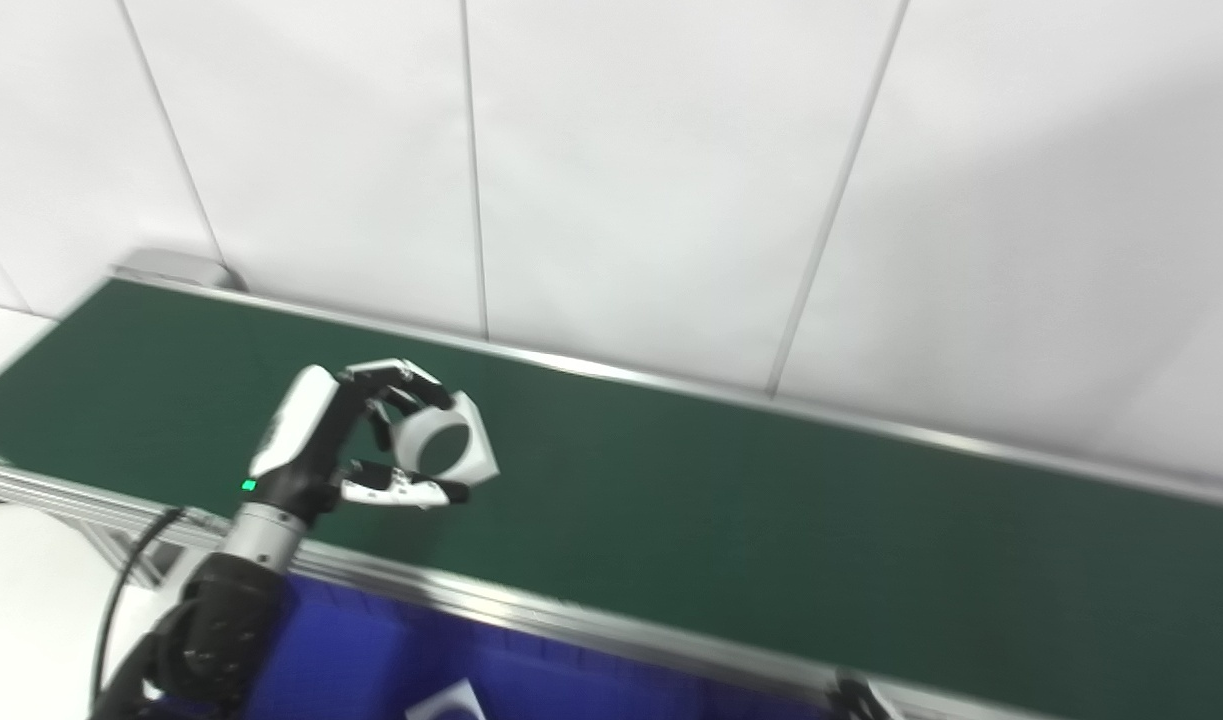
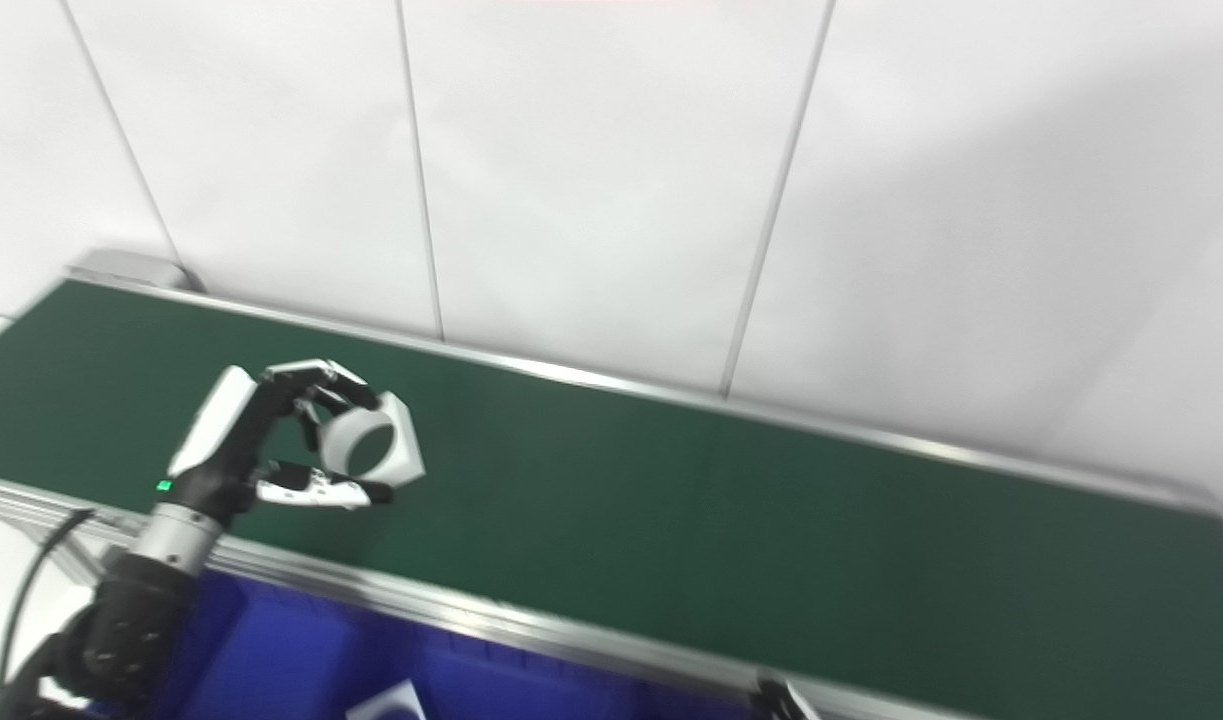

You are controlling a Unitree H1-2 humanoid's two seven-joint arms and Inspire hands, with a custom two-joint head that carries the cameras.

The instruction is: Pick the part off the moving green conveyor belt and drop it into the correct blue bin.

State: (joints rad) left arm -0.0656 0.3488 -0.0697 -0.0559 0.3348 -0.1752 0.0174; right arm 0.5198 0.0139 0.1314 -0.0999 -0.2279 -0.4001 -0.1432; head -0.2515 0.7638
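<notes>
Bins came first: a blue bin (image 1: 371, 650) filled the bottom edge under the left arm, with a white shape (image 1: 449, 702) lying in it, too cropped to identify. At the bottom edge further right, a small dark tip (image 1: 856, 700) poked into view; it may have belonged to the right hand, but whether that hand was spread or closed could not be told.

Beyond the bin ran the silver rail (image 1: 571, 620) of the belt frame, crossing the picture on a slant. The left arm rose over this rail, a black cable (image 1: 121, 590) looping beside its forearm and a small green light glowing at the wrist.

The left hand (image 1: 361, 440) was above the near part of the green belt (image 1: 771, 520), curled round the part (image 1: 451, 445), a white ring with flat outer sides and a round hole. Its fingers (image 1: 401, 378) hooked over the top of the ring while the thumb (image 1: 401, 490) pressed along beneath, so the hand was closed on the part in a wide grip. The ring stood tilted on edge, its hole facing the camera; whether its lower corner touched the belt could not be told.

Past the hand the belt stretched bare toward its far silver rail (image 1: 671, 385), and behind that stood a white panelled wall (image 1: 621, 150).
</notes>
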